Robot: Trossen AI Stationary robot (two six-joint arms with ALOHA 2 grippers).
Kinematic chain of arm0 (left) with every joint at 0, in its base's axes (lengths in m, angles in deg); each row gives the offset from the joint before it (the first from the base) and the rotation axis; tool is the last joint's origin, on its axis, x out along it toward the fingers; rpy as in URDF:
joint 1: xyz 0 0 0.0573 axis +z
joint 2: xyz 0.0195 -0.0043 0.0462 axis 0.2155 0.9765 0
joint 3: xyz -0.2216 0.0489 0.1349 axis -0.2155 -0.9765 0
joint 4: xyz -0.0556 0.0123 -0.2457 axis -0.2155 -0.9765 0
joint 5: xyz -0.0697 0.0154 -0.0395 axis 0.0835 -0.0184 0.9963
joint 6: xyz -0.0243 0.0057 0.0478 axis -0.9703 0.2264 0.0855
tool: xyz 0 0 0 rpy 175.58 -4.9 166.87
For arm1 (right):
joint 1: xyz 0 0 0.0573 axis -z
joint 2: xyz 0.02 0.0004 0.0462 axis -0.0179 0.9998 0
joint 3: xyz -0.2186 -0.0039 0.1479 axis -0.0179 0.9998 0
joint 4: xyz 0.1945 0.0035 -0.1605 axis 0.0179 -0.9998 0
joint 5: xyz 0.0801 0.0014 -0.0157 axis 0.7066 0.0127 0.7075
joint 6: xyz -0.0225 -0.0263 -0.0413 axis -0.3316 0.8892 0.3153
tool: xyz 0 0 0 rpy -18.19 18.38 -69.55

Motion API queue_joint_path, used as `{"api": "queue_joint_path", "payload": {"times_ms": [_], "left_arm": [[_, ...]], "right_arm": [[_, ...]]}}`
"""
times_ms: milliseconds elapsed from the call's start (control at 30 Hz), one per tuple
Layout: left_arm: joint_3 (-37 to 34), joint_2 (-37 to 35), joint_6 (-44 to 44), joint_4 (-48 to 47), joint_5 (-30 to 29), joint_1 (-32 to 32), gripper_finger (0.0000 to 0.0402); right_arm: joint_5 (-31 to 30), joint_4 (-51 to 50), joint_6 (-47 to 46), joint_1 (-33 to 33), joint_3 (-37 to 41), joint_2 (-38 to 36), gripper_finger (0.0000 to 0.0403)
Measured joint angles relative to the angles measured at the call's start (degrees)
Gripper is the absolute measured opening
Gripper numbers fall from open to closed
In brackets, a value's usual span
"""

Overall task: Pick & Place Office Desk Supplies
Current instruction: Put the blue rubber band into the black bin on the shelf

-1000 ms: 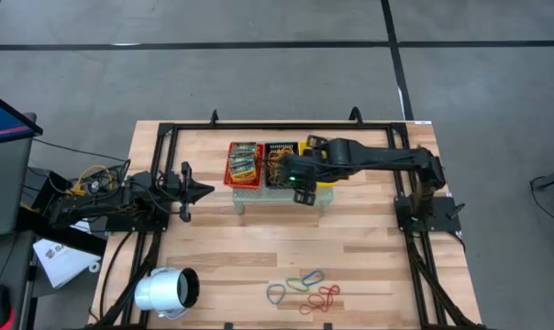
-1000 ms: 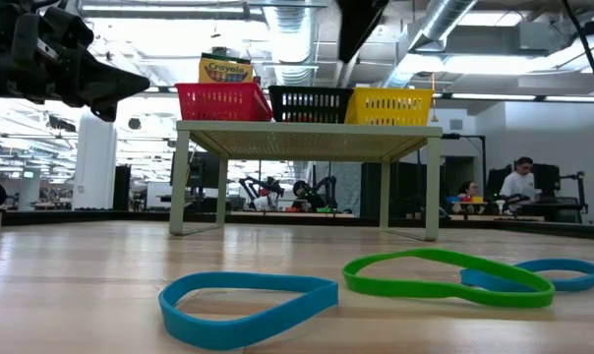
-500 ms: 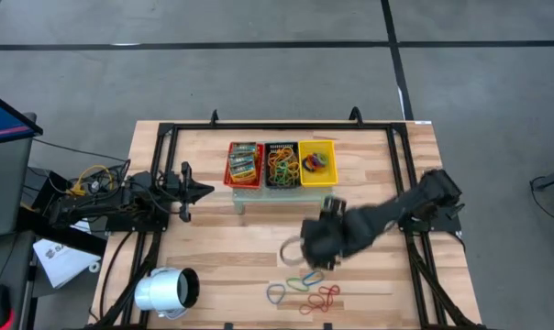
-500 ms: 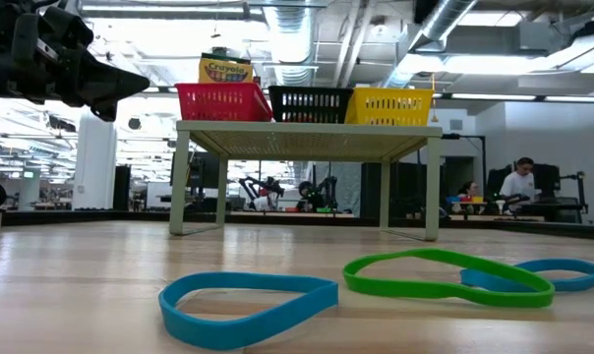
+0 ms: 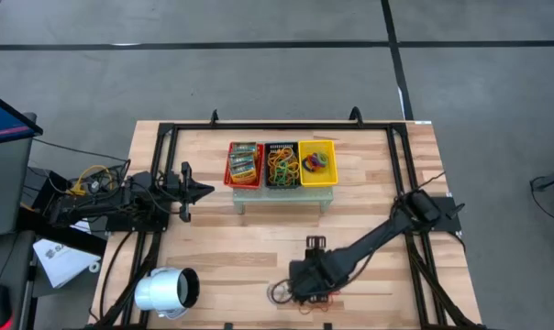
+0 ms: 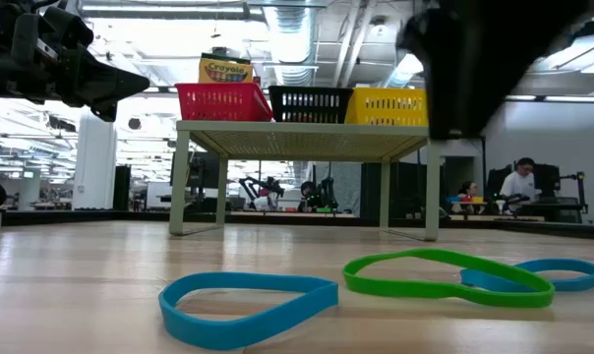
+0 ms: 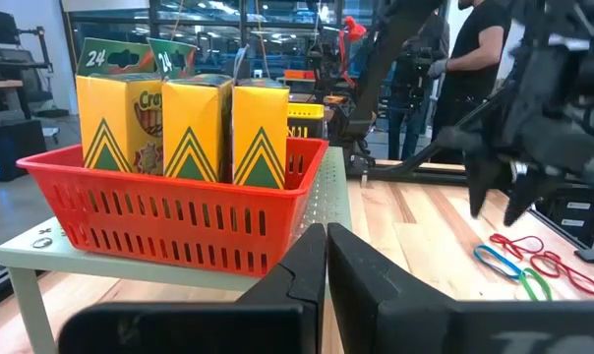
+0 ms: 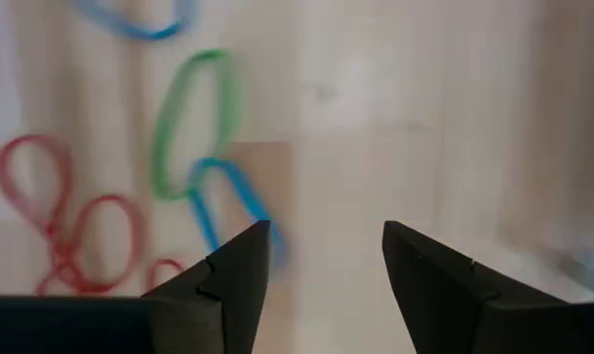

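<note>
Rubber bands (image 5: 315, 298) lie loose on the tabletop (image 5: 369, 229) right under the right tool (image 5: 300, 284), which has swung down from the baskets (image 5: 280, 163) a second ago, fingers apart and empty. Next pick looks imminent. Left tool (image 5: 206, 191) waits far off, pinched together.

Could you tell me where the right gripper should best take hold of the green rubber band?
Probably on one long side of the green rubber band, from straight above. It lies flat as a narrow loop, so the right gripper's open fingers can straddle a single strand, clear of the overlapping blue band.
</note>
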Motion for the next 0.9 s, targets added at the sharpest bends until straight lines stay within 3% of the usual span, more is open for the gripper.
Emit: {"api": "queue_joint_path", "payload": {"times_ms": [100,467,900], "left_arm": [[0.00,0.00,0.00,0.02,0.00,0.00,0.0008],[0.00,0.00,0.00,0.04,0.00,0.02,0.0008],[0.00,0.00,-0.02,0.04,0.00,0.02,0.0008]], "right_arm": [[3.54,9.15,2.29,-1.16,6.06,-1.16,0.0195],[6.17,29.25,-5.91,-2.95,28.11,-12.41,0.0216],[7.64,30.25,-2.77,-2.54,30.92,-8.43,0.0215]]}}
